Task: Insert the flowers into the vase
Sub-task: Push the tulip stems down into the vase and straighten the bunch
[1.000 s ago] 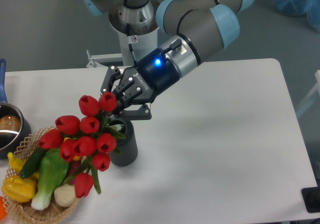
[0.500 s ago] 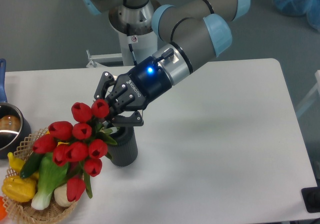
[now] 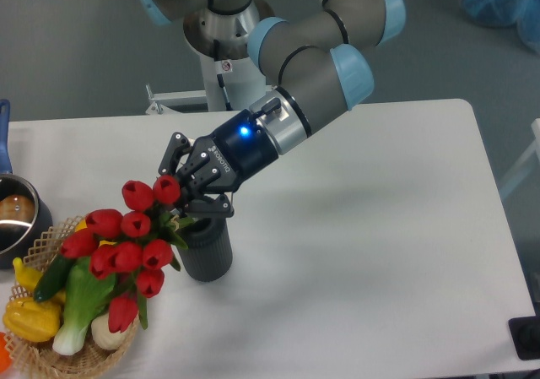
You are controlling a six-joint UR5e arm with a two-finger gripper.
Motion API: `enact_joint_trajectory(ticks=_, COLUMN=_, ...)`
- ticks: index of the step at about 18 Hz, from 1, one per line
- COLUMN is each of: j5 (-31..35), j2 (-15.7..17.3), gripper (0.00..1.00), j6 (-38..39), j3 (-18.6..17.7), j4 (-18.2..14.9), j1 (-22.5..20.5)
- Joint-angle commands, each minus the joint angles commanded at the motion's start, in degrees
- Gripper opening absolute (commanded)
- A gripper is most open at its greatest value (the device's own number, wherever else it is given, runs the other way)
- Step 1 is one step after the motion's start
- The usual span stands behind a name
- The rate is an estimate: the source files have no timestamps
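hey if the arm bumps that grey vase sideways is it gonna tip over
Possibly. The vase is a tall, narrow cylinder, so a high push could topple it. The flowers lean far out to one side, but the pincer holds them, so they add no tipping pull. The pincer sits above its mouth.

Flowers (image 3: 128, 244): bunch of red tulip buds, green stems and leaves; tilted, heads down-left, stem end at vase mouth. Vase (image 3: 208, 249): dark grey ribbed cylinder, upright on bench, just right of buds, mouth partly hidden by leaves.
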State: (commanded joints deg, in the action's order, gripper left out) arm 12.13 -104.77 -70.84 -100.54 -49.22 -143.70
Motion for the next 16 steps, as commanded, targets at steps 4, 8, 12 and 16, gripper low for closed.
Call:
enact_joint_trajectory(ticks=4, j5=0.8, j2=0.1, gripper=0.00, j6=-4.0, j3=-2.6, j4=0.1, j1=-0.4)
enact_joint_trajectory(ticks=8, j5=0.9, j2=0.6, gripper=0.05, j6=-6.4, j3=-4.7, j4=-0.2, j1=-1.8)
enact_joint_trajectory(ticks=12, j5=0.9, j2=3.7, gripper=0.13, j6=-8.5, j3=-9.3, j4=-0.1, j1=-4.6)
enact_joint_trajectory(ticks=16, j5=1.1, j2=4.3, gripper=0.42, j6=-10.2, j3=-10.6, j4=-0.2, j1=-6.5)
